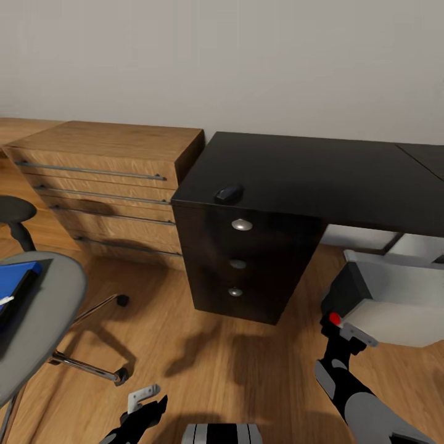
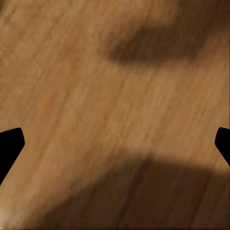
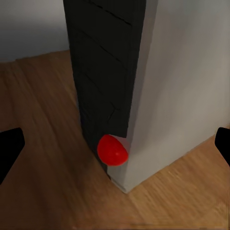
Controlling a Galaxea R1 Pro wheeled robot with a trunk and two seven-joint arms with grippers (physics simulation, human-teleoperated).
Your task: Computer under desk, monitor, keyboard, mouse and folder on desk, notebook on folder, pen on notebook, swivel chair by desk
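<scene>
Your head camera looks down over the desk (image 1: 320, 172) and floor (image 1: 203, 351); your right wrist camera sits close to the computer (image 3: 177, 86), shared with the head view.

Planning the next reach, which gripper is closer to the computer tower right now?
Right. The right gripper sits just in front of the computer, by its red dot; the left gripper hangs over the bare floor, well away.

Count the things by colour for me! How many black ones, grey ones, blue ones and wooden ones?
Black: 2, the desk and the mouse on it.
Grey: 2, the computer on the floor and the swivel chair.
Blue: 1, the folder on the chair seat.
Wooden: 1, the drawer chest.
Total: 6.
</scene>
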